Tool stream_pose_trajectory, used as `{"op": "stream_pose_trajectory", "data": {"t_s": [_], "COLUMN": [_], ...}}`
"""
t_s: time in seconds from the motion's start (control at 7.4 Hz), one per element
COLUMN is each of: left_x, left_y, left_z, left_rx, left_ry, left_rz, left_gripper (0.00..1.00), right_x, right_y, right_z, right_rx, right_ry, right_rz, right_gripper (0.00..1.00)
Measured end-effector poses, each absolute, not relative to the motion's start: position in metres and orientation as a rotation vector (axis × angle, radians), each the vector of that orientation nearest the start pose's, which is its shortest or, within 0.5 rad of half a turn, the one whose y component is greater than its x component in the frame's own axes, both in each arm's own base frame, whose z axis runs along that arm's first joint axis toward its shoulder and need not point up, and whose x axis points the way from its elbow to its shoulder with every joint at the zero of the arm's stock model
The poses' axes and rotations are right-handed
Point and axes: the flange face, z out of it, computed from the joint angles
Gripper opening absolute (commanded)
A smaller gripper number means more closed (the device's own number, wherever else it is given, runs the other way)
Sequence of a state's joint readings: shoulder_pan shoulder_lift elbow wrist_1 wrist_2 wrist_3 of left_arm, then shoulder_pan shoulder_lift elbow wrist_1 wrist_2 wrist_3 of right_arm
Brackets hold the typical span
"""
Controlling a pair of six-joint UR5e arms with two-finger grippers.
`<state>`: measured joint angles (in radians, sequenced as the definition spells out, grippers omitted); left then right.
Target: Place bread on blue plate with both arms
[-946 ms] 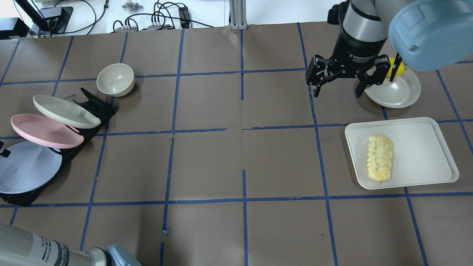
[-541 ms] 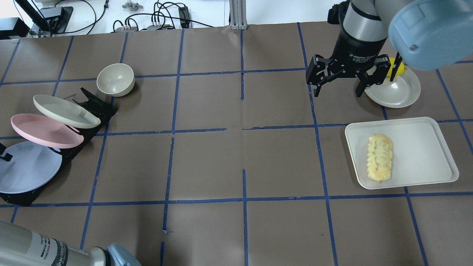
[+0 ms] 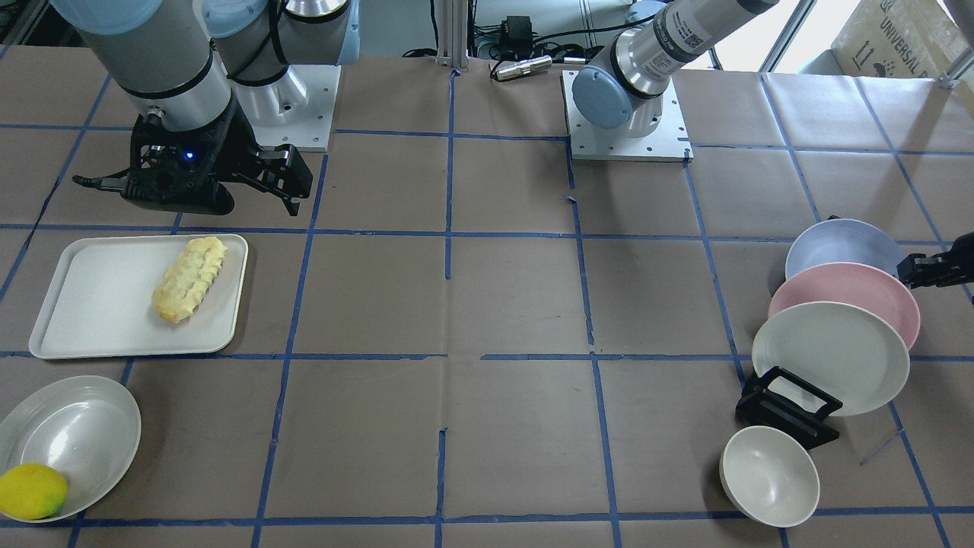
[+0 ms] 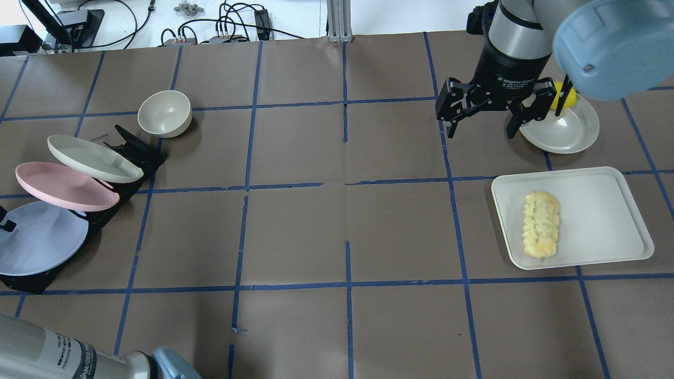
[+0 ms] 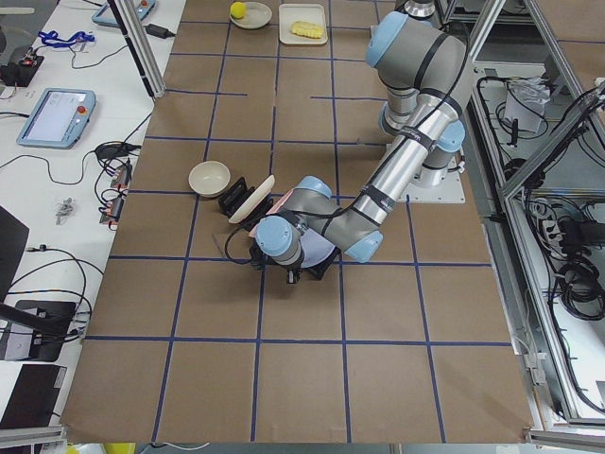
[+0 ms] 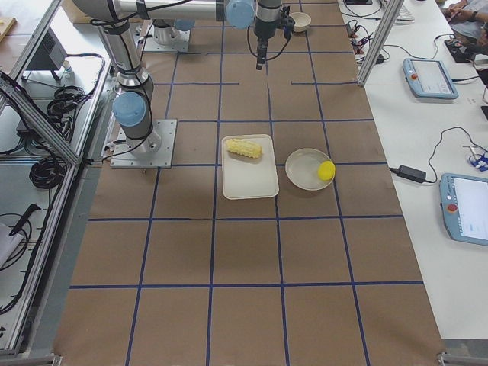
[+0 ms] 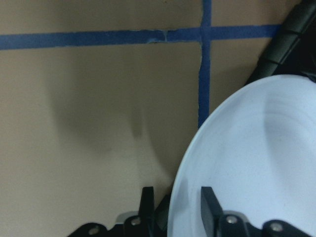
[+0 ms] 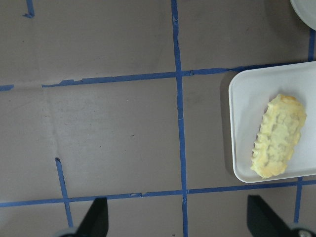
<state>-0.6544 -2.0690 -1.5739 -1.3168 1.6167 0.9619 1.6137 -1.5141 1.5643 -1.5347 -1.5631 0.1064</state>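
Note:
The bread [image 4: 541, 225] lies on a white tray [image 4: 605, 221] at the right; it also shows in the right wrist view [image 8: 278, 143] and the front view [image 3: 190, 278]. The blue plate [image 4: 37, 239] leans in a black rack at the far left. My left gripper [image 7: 177, 200] is open, its jaws partly narrowed and straddling the blue plate's rim [image 7: 256, 163]; one finger is over the plate's face, the other outside the rim. My right gripper [image 4: 481, 134] is open and empty, hovering above the table just beyond the tray's far left corner.
A pink plate [image 4: 63, 187] and a cream plate [image 4: 92, 158] lean in the same rack [image 4: 139, 155] behind the blue one. A cream bowl [image 4: 164, 113] stands past the rack. A white dish [image 4: 566, 129] with a lemon [image 3: 30, 491] sits beyond the tray.
My left gripper's tip has crept a little further onto the blue plate's rim. The right gripper, the plates and the bread have hardly moved.

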Motion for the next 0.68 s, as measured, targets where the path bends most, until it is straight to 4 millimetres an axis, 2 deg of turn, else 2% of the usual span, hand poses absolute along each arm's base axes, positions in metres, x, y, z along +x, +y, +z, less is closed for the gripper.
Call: {"op": "stream_pose_trajectory", "data": {"t_s": [0.41,0.54,0.68], "left_x": [0.416,0.416,0.414], "left_y": [-0.482,-0.482,-0.477], "left_z": [0.242,0.255,0.278], "left_rx": [0.091,0.101,0.113], "left_ry": [3.291,3.271,3.235], "left_rz": [0.318,0.342,0.381], "left_gripper": [0.06,0.06,0.06], "right_x": [0.156,0.156,0.156], "right_y": [-0.5,-0.5,-0.5], "right_z": [0.459,0.459,0.459], "right_rx": [0.1,0.101,0.101], "right_ry": [3.136,3.135,3.135], "right_rz": [0.135,0.136,0.136], "right_gripper": [1.0,1.0,1.0]}}
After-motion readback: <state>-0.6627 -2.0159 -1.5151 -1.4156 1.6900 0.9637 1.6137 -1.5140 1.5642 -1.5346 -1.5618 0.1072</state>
